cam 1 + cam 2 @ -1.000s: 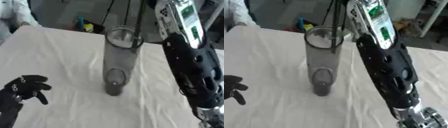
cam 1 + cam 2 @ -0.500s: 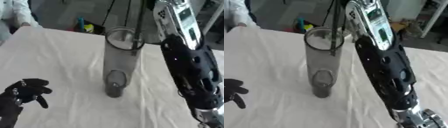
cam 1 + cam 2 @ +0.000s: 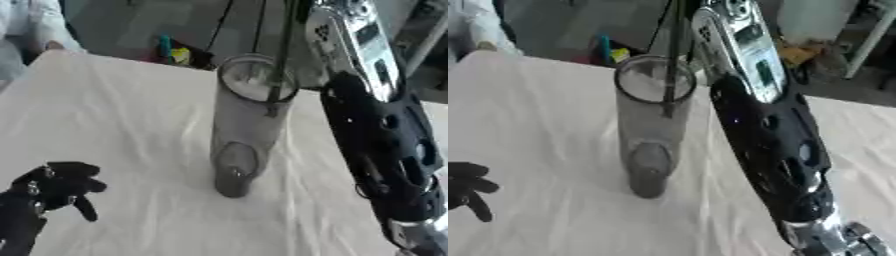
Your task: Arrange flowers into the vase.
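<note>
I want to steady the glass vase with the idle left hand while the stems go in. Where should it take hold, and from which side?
Likely the vase at mid-height, coming from the robot's left. It stands upright as a tall, narrow cylinder, the left hand rests on that side, and the right arm and stems crowd the rim and right side.

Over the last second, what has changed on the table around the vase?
Little has changed. The left hand, low at the view's left, has drifted slightly downward, fingers curled and holding nothing. The dark flower stems remain upright in the mouth of the clear vase, and the vase has stayed put on the white cloth. The right arm still reaches up out of view, its hand unseen.
</note>
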You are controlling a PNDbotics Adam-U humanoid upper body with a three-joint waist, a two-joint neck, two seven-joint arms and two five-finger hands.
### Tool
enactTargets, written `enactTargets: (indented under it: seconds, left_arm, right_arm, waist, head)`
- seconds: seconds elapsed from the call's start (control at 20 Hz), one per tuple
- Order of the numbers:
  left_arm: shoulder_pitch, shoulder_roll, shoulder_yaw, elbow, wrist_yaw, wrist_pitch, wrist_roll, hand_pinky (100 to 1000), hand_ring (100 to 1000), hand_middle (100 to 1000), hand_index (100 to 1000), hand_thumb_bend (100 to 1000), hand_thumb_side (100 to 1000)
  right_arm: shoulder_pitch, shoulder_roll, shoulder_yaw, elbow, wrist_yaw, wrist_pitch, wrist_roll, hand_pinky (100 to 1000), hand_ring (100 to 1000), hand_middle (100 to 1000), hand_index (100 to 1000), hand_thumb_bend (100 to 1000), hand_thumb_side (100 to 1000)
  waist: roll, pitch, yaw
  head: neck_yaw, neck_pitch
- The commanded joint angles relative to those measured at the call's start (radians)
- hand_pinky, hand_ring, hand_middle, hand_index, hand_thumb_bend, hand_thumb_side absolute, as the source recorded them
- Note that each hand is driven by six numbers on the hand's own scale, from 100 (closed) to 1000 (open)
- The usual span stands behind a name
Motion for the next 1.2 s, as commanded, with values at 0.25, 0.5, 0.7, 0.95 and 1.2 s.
enactTargets:
  seconds: [0.25, 0.5, 0.7, 0.95, 1.2]
  left_arm:
    - [-0.013, -0.004, -0.007, -0.018, -0.009, 0.000, -0.009, 483, 719, 757, 724, 100, 1000]
    - [-0.012, -0.004, -0.007, -0.018, -0.012, 0.001, -0.012, 483, 720, 758, 724, 100, 1000]
    - [-0.012, -0.005, -0.006, -0.018, -0.014, 0.001, -0.015, 484, 720, 758, 724, 100, 1000]
    - [-0.011, -0.005, -0.005, -0.018, -0.016, 0.003, -0.017, 484, 721, 759, 724, 100, 1000]
    - [-0.010, -0.005, -0.003, -0.018, -0.019, 0.004, -0.018, 485, 722, 760, 724, 100, 1000]
  right_arm:
    - [-0.021, -0.020, -0.010, -0.011, 0.024, -0.081, -0.005, 100, 190, 100, 100, 100, 820]
    - [-0.012, -0.029, -0.007, -0.019, 0.083, -0.122, -0.020, 100, 265, 100, 100, 100, 817]
    - [0.000, -0.041, -0.007, -0.016, 0.178, -0.178, -0.039, 100, 307, 100, 100, 100, 820]
    - [0.015, -0.051, -0.002, 0.003, 0.289, -0.232, -0.054, 132, 385, 100, 142, 100, 818]
    - [0.025, -0.050, 0.000, 0.019, 0.325, -0.229, -0.053, 155, 439, 100, 167, 100, 829]
  waist:
    - [-0.008, 0.002, 0.000]
    - [-0.008, 0.003, -0.003]
    - [-0.007, 0.004, -0.006]
    - [-0.007, 0.005, -0.010]
    - [-0.006, 0.006, -0.013]
  head:
    - [0.004, -0.011]
    - [0.007, -0.010]
    - [0.009, -0.010]
    - [0.013, -0.010]
    - [0.016, -0.009]
